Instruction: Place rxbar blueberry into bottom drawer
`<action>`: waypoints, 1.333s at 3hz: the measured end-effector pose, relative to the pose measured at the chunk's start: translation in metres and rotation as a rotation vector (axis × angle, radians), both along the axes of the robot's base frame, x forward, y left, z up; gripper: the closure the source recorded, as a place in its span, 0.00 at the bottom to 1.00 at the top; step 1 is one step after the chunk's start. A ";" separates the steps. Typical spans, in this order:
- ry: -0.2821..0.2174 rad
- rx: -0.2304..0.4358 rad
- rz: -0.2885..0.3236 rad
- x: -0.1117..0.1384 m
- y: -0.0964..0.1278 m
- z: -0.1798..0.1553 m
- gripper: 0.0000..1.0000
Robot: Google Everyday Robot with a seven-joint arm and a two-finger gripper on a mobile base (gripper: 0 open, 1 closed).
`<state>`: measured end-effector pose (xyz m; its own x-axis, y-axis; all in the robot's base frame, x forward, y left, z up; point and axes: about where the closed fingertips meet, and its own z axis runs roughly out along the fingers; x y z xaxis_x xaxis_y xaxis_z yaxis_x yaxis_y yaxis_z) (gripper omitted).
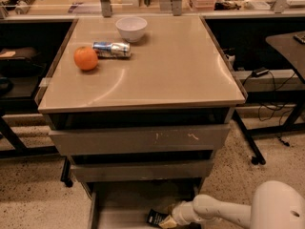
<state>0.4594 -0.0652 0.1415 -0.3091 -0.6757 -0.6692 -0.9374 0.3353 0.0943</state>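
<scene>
The bottom drawer (119, 202) is pulled open at the foot of the grey cabinet, its flat floor showing. The rxbar blueberry (154, 218), a small dark wrapper, lies low over the drawer floor near its front right. My gripper (166, 220) reaches in from the right on a white arm, its tip right against the bar's right end.
On the cabinet top are an orange (86, 58), a silvery-blue can (112, 47) lying on its side and a white bowl (131, 28). The two upper drawers (138, 140) are closed. Black desks with cables flank the cabinet on both sides.
</scene>
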 end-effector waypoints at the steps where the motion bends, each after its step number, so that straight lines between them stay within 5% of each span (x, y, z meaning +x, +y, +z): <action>1: 0.000 0.000 0.000 0.000 0.000 0.000 0.58; 3: 0.000 0.000 0.000 0.000 0.000 0.000 0.10; 4: 0.000 0.000 0.000 0.000 0.000 0.000 0.00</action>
<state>0.4593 -0.0651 0.1414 -0.3091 -0.6757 -0.6693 -0.9374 0.3352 0.0945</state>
